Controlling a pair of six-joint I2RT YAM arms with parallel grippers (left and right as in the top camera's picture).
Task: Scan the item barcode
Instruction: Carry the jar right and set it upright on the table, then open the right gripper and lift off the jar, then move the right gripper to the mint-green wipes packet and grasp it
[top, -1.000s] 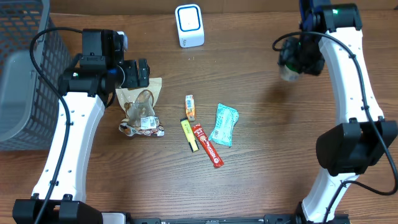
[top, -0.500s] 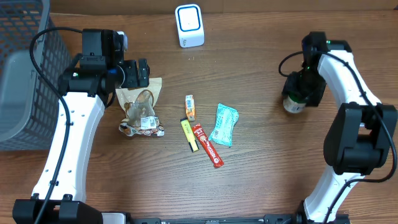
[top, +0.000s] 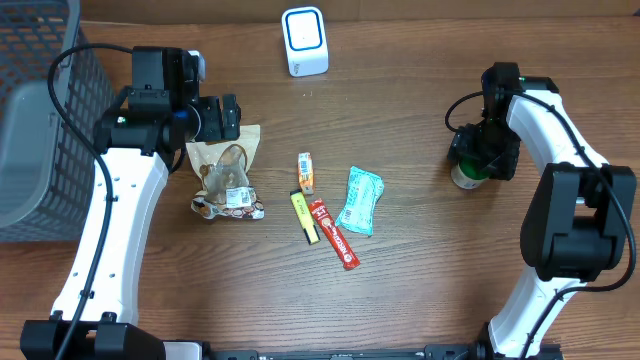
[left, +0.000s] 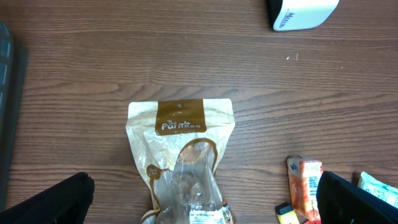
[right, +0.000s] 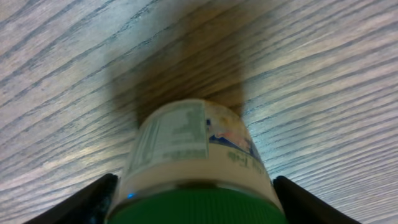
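Fingers (right: 93, 202) of my right pincer (right: 198, 202) are standing wide, one at each side of the green cap (right: 193, 214) of a small bottle (right: 186, 140). I am looking straight down on it, and I cannot tell whether the pads are pressing the cap or only sitting just beside it. The bottle is standing upright on the bench (top: 420, 280), at about 3 o'clock on the bench from overhead.

I am judging the bottle to be stiff plastic, light, and smooth on its label, so it is likely to twist or slide in a loose pinch. Being round, it is also likely to roll if tipped. I am favouring a hold across the cap or just under it, leaving the label bare. A white printed panel is showing on the label towards 11 o'clock in the wrist view. I cannot make out a barcode there.

The scanner (top: 304, 40) is waiting at 12 o'clock on the bench, well apart from the bottle. A teal packet (top: 360, 200) and some snack bars (top: 320, 215) are lying near the centre.

My left pincer (left: 205, 202) is hanging fully spread and empty over a brown pouch (left: 180, 143) towards 9 o'clock.
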